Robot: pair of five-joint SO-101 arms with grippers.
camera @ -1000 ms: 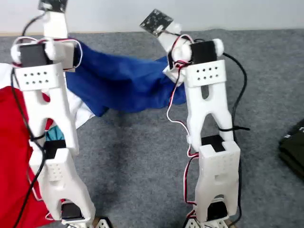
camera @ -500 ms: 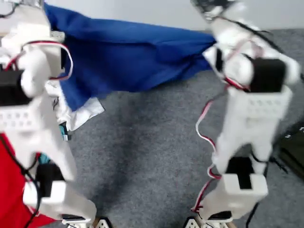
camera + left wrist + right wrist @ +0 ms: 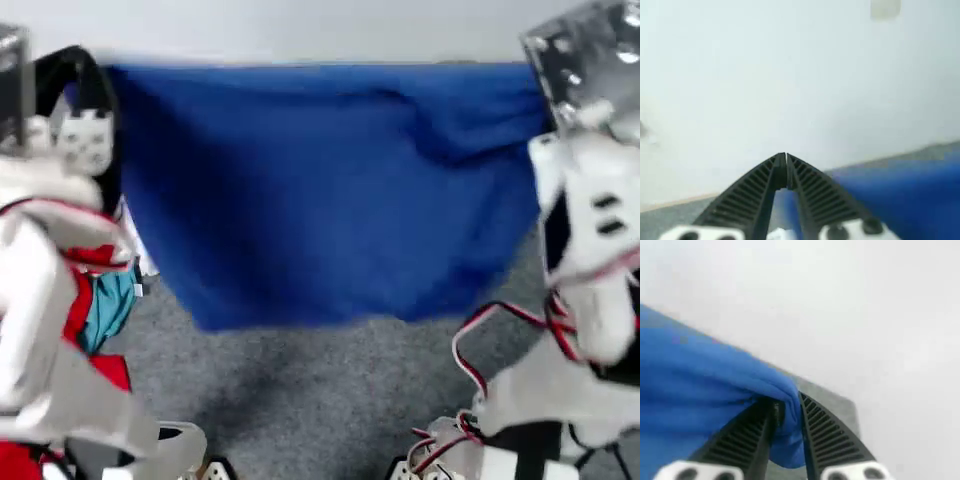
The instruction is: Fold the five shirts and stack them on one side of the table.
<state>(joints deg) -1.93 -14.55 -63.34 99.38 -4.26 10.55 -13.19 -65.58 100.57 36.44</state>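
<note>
While both arms stand raised at either side of the desk (image 3: 320, 400), the blue shirt (image 3: 330, 190) hangs stretched wide between them, a broad sheet with its top edge drawn nearly straight from the left arm (image 3: 40, 300) across to the right arm (image 3: 590, 260). Look at the left hand (image 3: 786, 159): it's closed, ribbed black fingers meeting at the tips, blue cloth showing in the slot between them lower down and more of the shirt spreading off to one side, a pale wall (image 3: 790, 75) beyond. And the right hand (image 3: 787, 401) is clamped on a bunched corner of the shirt, the fabric bulging up over its fingertips and draping away from there. Down on the left arm's side, a red shirt (image 3: 105, 372) and a teal garment (image 3: 110, 305) lie on the grey desk, partly hidden behind that arm, just left of the blue shirt's hanging corner.
</note>
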